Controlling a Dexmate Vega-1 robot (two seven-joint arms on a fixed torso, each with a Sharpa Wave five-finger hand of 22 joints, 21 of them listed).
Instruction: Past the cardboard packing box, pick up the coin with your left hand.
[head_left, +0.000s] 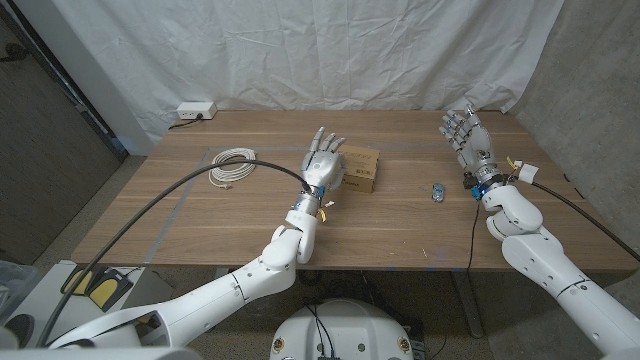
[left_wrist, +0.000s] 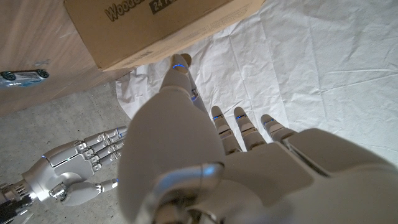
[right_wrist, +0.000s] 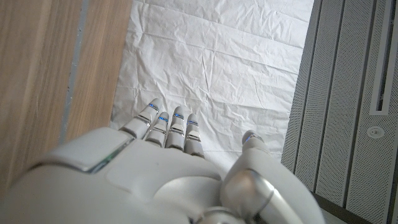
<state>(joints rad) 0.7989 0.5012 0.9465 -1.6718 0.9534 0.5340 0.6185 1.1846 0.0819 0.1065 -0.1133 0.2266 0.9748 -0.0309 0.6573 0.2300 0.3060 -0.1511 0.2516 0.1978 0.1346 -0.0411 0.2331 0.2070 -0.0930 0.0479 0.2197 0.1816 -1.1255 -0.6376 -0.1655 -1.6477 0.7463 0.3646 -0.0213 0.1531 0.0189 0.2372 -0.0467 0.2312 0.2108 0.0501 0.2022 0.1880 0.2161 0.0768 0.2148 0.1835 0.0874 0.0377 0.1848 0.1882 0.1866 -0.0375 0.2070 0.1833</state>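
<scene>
The cardboard packing box (head_left: 361, 168) lies near the table's middle, printed side up; in the left wrist view the box (left_wrist: 155, 25) is close ahead of my fingers. My left hand (head_left: 322, 162) hovers at the box's left end with its fingers spread and nothing in them, and it covers part of the box and the table beside it. In its own wrist view the left hand (left_wrist: 205, 168) points its fingers toward the box's edge. My right hand (head_left: 468, 142) is raised at the far right with its fingers apart and holds nothing.
A small blue toy car (head_left: 438, 190) sits right of the box, between the two hands. A coil of white cable (head_left: 232, 166) lies to the left. A white power strip (head_left: 195, 110) sits at the table's back left corner. A white curtain hangs behind.
</scene>
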